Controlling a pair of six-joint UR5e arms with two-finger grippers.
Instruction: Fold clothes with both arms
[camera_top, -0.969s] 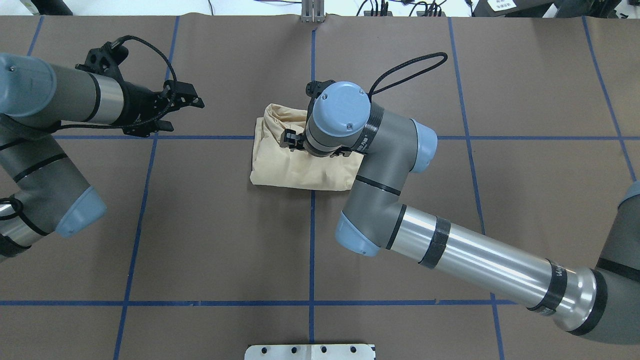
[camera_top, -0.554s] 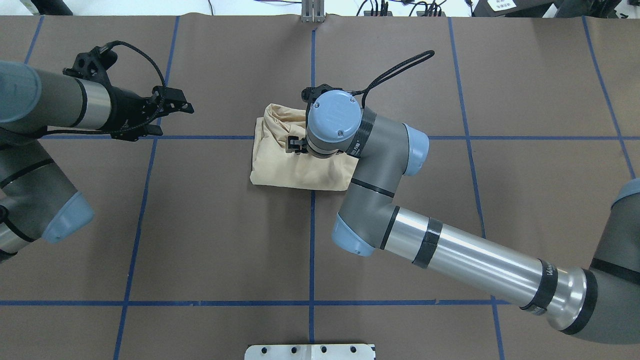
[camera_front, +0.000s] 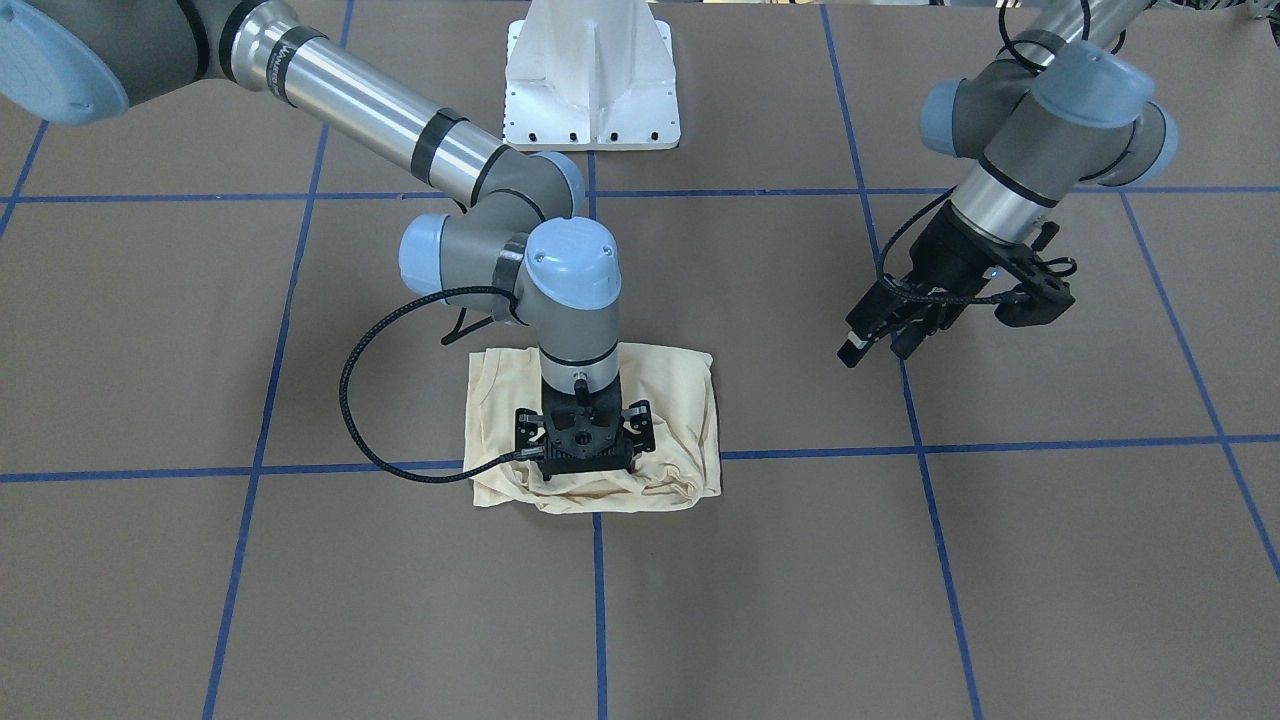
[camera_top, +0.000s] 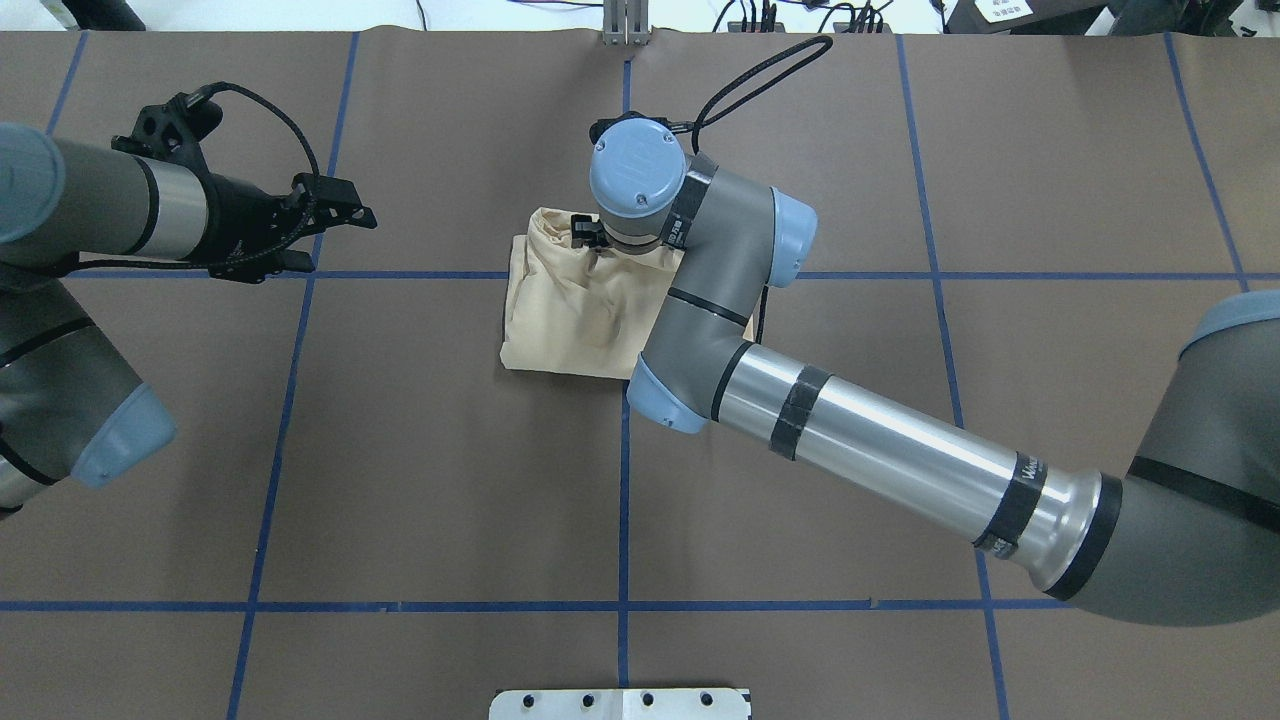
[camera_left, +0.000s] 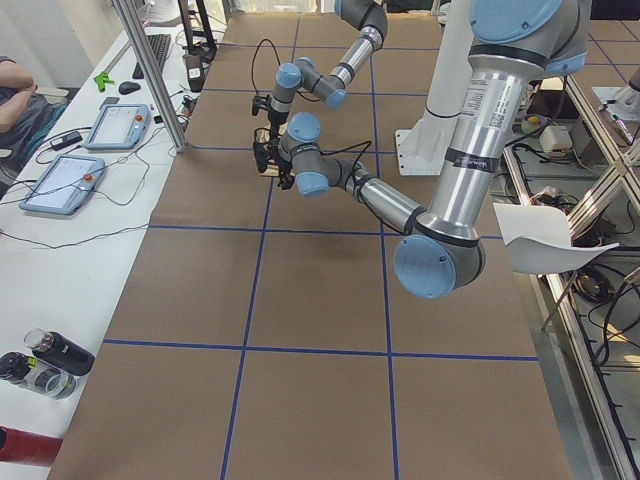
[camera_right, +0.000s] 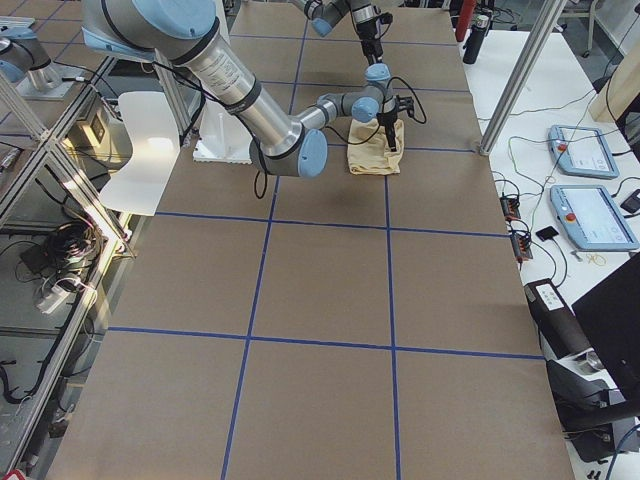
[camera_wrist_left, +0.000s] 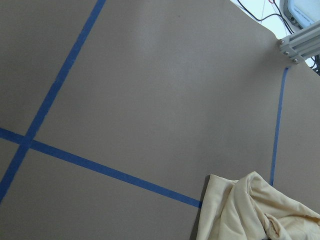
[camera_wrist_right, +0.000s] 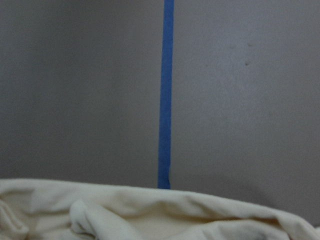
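The clothes (camera_top: 570, 320) lie as one folded cream-yellow bundle at the table's middle, bunched along the far edge (camera_front: 680, 400). My right gripper (camera_front: 585, 462) points straight down at that far edge, fingers apart and low on the cloth; from overhead its wrist hides all but a black corner (camera_top: 585, 232). The right wrist view holds only the cloth's rim (camera_wrist_right: 150, 215) and bare table. My left gripper (camera_top: 340, 238) hovers open and holding nothing, well to the left of the clothes (camera_front: 872, 350). The left wrist view catches a corner of the clothes (camera_wrist_left: 250, 210).
Blue tape lines (camera_top: 625, 480) grid the brown table cover. The white pedestal base (camera_front: 592, 80) stands at the robot's edge. An aluminium post (camera_top: 625, 25) rises at the far edge. Tablets (camera_left: 60, 180) and bottles (camera_left: 45, 360) lie on a side table, near a person's arm (camera_left: 15, 100).
My right gripper has slid from the middle of the clothes toward their far edge. The left arm has stayed about where it was. The bundle's outline has stayed the same.
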